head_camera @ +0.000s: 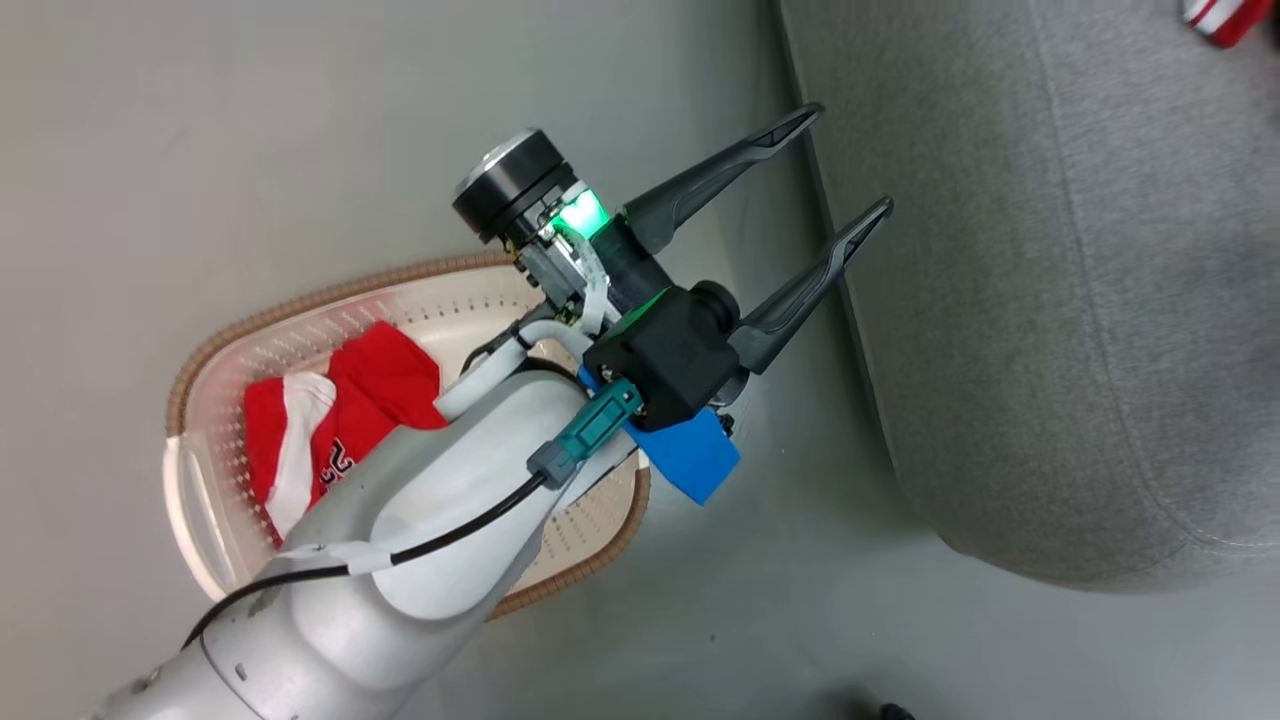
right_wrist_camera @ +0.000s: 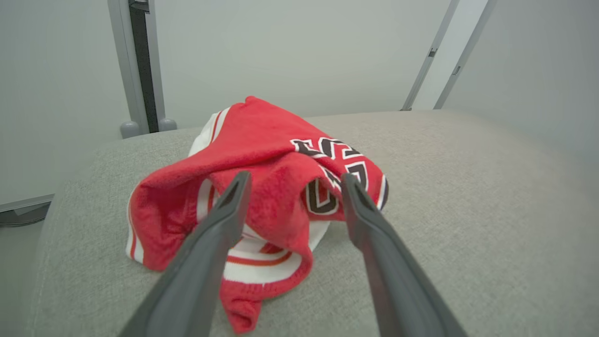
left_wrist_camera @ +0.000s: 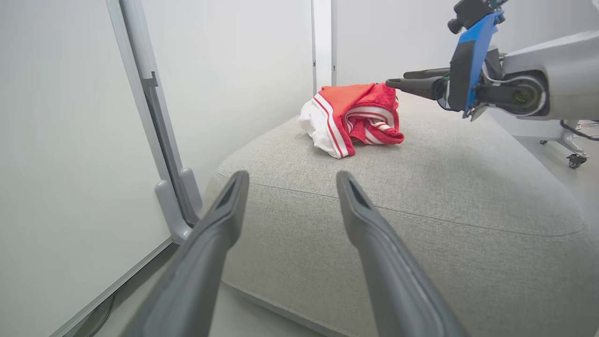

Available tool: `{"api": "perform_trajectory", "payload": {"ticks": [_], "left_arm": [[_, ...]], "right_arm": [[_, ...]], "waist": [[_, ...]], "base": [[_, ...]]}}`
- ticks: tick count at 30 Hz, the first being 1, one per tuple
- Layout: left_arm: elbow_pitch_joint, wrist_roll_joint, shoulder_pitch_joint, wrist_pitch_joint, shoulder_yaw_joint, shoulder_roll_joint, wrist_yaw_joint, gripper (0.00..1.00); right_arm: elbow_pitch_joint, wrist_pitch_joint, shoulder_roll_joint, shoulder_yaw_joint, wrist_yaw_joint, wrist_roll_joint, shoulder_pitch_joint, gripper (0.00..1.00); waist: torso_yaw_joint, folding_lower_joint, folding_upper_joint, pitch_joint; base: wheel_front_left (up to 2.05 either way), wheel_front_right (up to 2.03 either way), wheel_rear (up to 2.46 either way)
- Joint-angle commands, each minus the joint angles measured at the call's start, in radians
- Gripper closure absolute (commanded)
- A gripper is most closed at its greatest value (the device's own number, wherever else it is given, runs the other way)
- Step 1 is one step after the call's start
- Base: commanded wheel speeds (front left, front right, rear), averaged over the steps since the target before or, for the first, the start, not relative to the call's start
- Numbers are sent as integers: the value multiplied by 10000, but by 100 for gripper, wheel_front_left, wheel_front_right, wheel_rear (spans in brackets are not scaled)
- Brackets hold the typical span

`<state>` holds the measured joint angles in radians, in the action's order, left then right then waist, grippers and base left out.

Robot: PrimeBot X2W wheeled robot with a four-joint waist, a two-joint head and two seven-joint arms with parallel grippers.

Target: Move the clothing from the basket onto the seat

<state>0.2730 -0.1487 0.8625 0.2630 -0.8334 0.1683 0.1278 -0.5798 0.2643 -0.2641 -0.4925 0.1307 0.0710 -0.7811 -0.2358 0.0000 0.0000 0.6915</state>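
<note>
One red garment (head_camera: 380,390) with white trim lies in the cream basket (head_camera: 300,300), partly hidden under my left forearm. A second red piece of clothing (right_wrist_camera: 281,187) with white stripes and black lettering sits bunched on the grey seat (right_wrist_camera: 468,187); its edge shows at the corner of the head view (head_camera: 1215,20). My right gripper (right_wrist_camera: 295,181) is open, its fingers spread just above that garment (left_wrist_camera: 355,117) and level with its top edge. My left gripper (head_camera: 850,157) is open and empty, pointing at the seat's (head_camera: 1050,300) near edge, above the floor between basket and seat.
White wall panels on grey metal posts (left_wrist_camera: 180,201) stand close behind and beside the seat (left_wrist_camera: 421,187). A caster wheel (left_wrist_camera: 573,161) rests on the floor beyond the seat's far side. Grey floor (head_camera: 300,120) surrounds the basket.
</note>
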Motion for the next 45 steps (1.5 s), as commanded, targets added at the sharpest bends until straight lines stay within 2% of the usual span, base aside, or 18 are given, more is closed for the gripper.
{"api": "perform_trajectory", "payload": {"ticks": [1, 7, 17, 23, 34, 45], "left_arm": [[-41, -15, -190, 28, 92, -30, -64, 0], [-143, -123, -1095, 28, 747, -36, -238, 0], [-472, -337, -3102, 29, 2472, 117, -786, 0], [-704, -379, -4107, 28, 3758, 69, -1009, 0], [-924, -120, -5821, 29, 5854, -201, -979, 0], [-1090, 202, -6950, 27, 6897, -571, -722, 0]], "right_arm": [[228, 3, 88, -35, 1, -34, 425, 0], [1947, 1, 632, 319, 1, -65, 2119, 0], [3726, 4, 1244, 2365, 1, 84, 3598, 0], [4110, 3, 1417, 3326, 1, 302, 4184, 0], [4509, 3, 1684, 4233, 1, 270, 5352, 0], [4581, 3, 1990, 4474, 1, 248, 6527, 0]], "waist": [[66, 0, 0, -640], [268, 0, 0, -1807], [1122, 0, 0, -3384], [1806, 0, 0, -4070], [2557, 0, 0, -5083], [2788, 0, 0, -5697]], "base": [[0, 0, 0], [0, 0, 0], [0, 0, 0], [0, 0, 0], [0, 0, 0], [0, 0, 0]]}}
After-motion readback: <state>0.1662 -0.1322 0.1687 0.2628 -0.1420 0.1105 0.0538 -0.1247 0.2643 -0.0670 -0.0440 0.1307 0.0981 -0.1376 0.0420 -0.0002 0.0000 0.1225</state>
